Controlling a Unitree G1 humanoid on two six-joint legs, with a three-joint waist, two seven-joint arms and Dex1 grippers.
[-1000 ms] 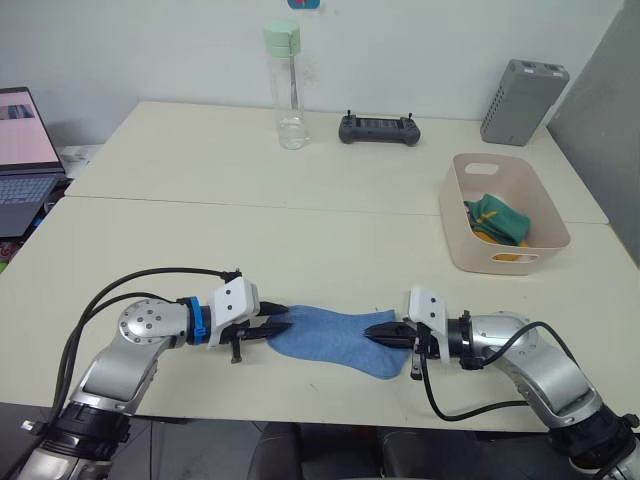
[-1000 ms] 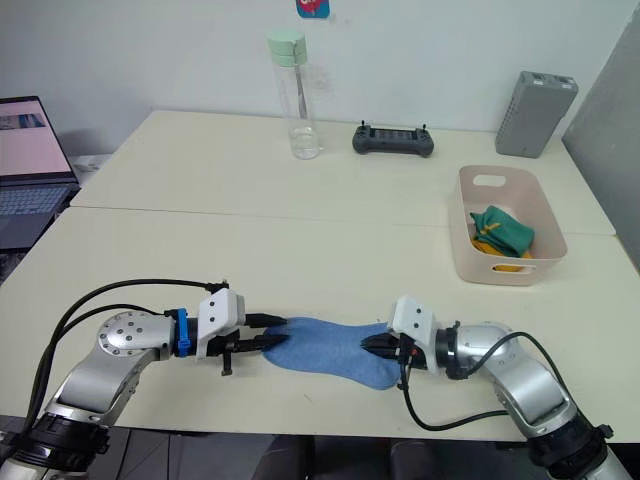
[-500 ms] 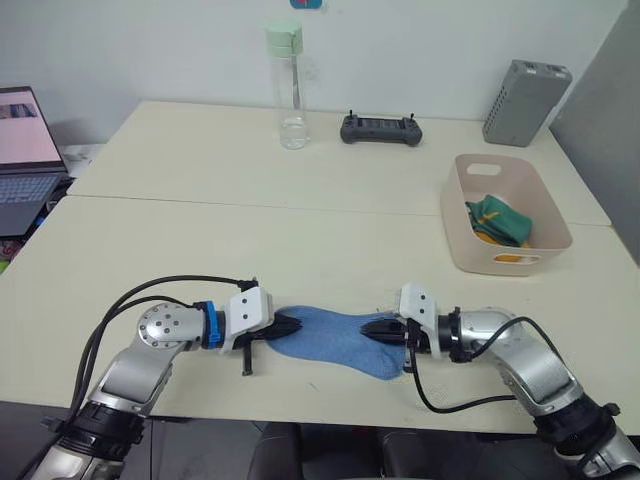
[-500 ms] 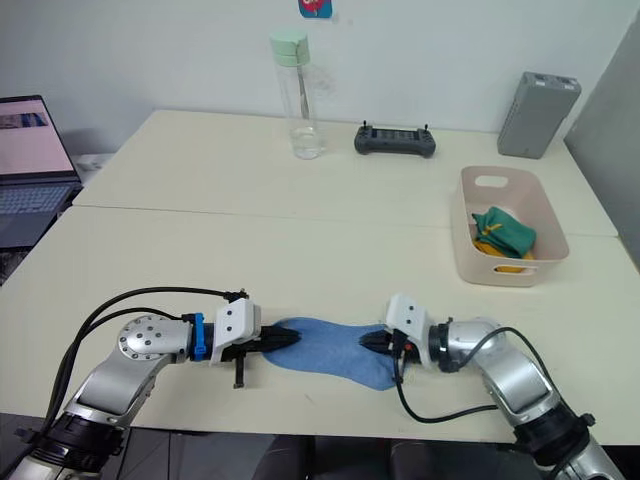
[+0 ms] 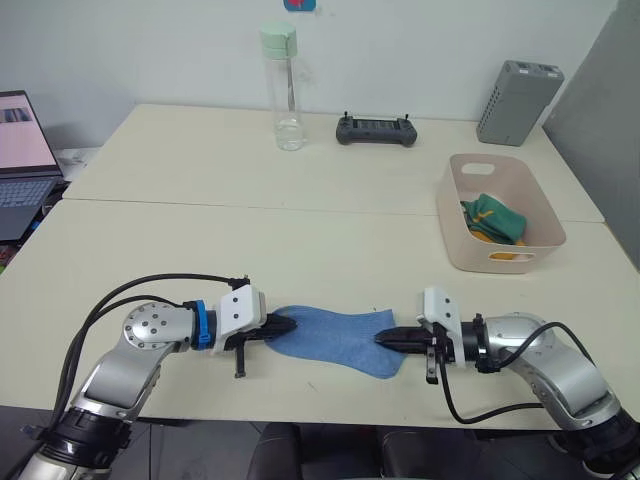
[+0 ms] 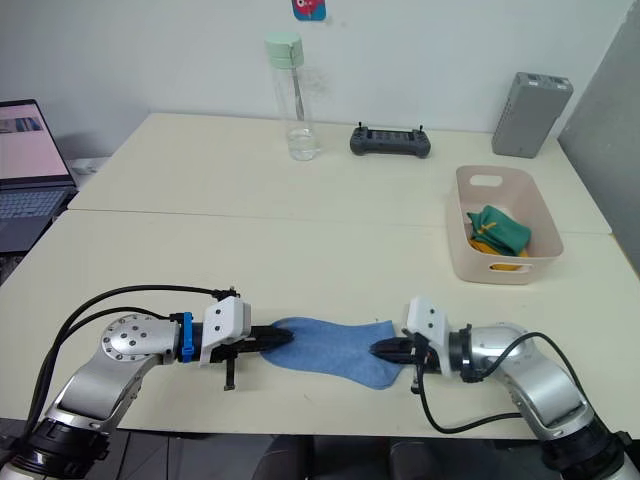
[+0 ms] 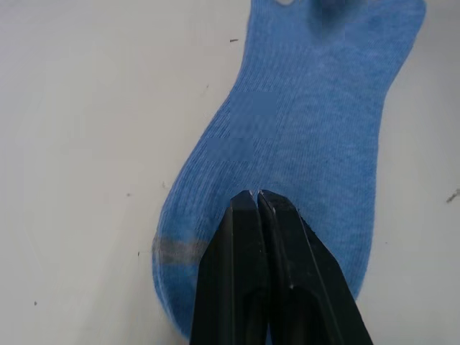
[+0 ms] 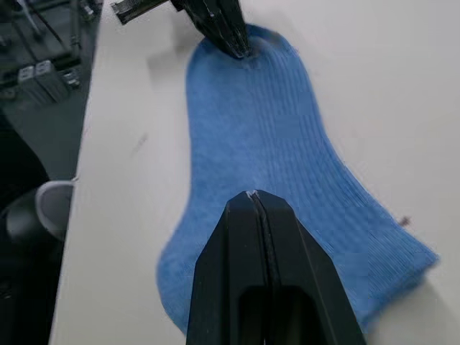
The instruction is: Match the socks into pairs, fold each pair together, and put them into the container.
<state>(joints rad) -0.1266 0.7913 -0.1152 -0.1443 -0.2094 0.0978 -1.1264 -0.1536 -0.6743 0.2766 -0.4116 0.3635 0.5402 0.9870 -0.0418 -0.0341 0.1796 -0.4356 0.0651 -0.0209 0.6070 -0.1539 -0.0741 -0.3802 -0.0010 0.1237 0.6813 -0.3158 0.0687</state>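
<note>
Near edge of the table (image 5: 150, 250): blue sock (image 5: 335, 338) lies flat, long axis left–right, rounded end toward the left, wider end toward the right. Whether it is one sock or two stacked cannot be told.

Left gripper (image 5: 283, 325) has its fingers pressed together, tips on the sock's left end; the wrist view shows them (image 7: 257, 208) on top of the fabric, and whether any is pinched is hard to make out. Since 0.5 s ago the left arm has eased back leftward slightly, tips still on that end.

Right gripper (image 5: 386, 337) is likewise closed, tips (image 8: 251, 195) over the sock's right end. It has drawn back to the right since 0.5 s ago; earlier the tips sat further onto the fabric. The sock itself has not shifted.

Far right: pink container (image 5: 455, 232) holds a green bundle (image 5: 494, 218) with yellow (image 5: 478, 235) showing beneath, mostly hidden.
</note>
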